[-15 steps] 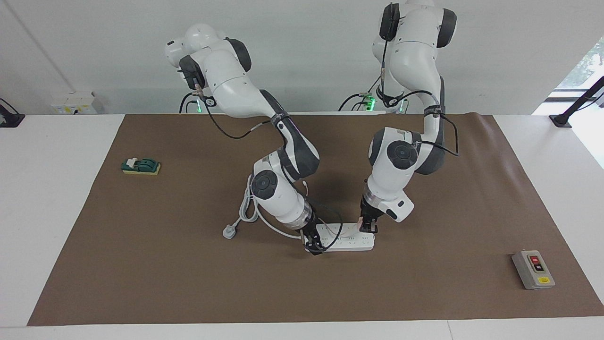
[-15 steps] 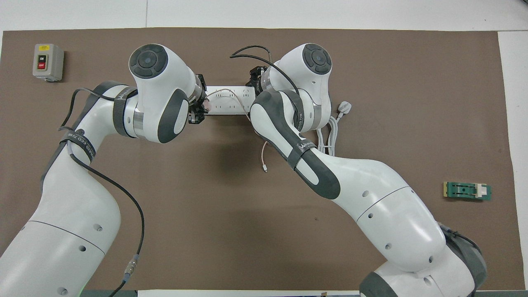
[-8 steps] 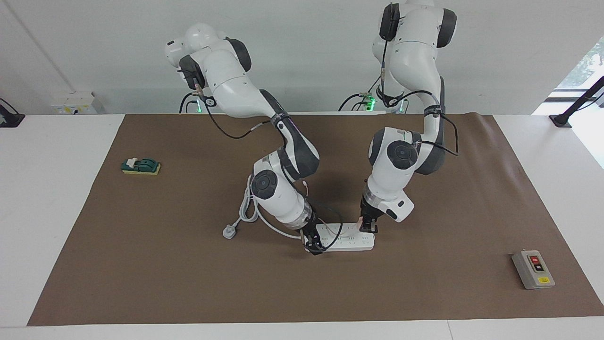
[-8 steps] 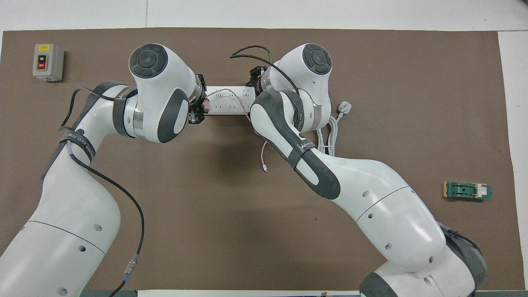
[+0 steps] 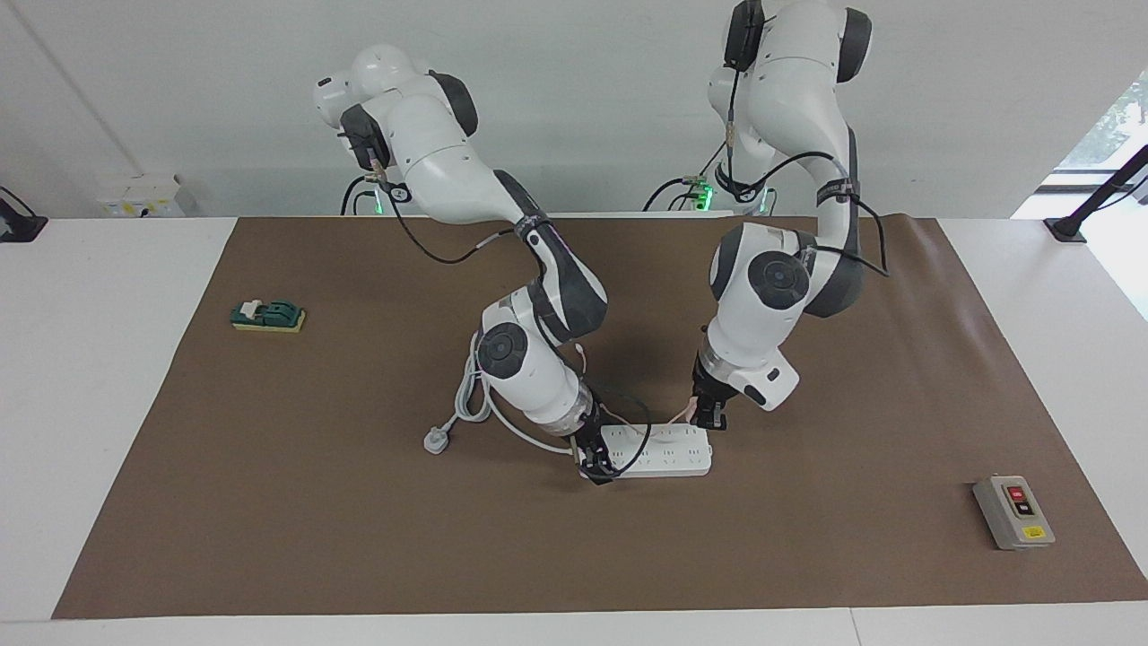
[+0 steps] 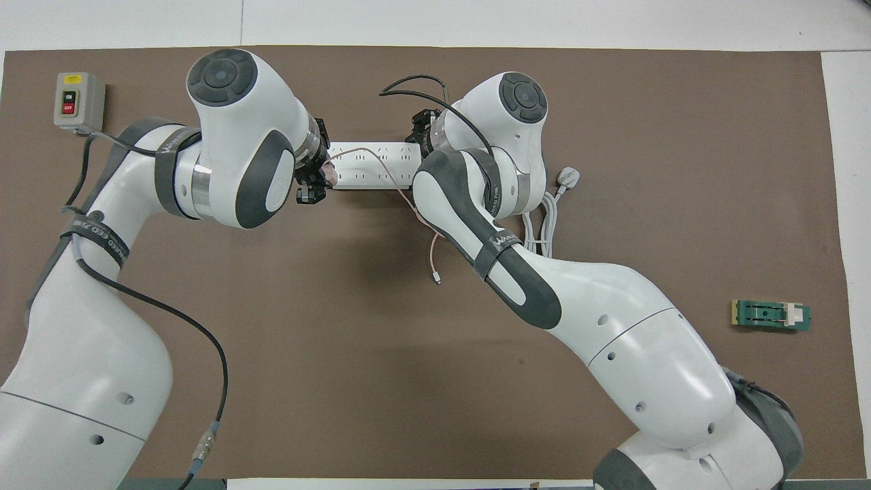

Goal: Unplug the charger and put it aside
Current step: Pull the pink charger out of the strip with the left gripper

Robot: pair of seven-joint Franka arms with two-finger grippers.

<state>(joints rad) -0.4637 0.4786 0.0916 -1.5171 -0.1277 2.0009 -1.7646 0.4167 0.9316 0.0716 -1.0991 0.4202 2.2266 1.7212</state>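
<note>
Charger [image 5: 692,411]: you see a small pale pink cube, clamped in the left gripper [image 5: 706,418] over the power strip's end.
Cable [image 6: 435,255]: thin, pink, trailing across the strip.
Power strip [image 5: 664,453]: long white plastic bar.
Right gripper [image 5: 595,467]: pressed on the strip; you cannot tell its finger spread.

Matt brown table cover [image 5: 269,502], maybe paper; glossy white plastic power strip [image 5: 668,459] and arm shells.

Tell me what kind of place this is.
Probably a robotics lab or test bench: two robot arms work at a white table covered by a brown mat, with practice items laid out, a power strip and a switch box.
</note>
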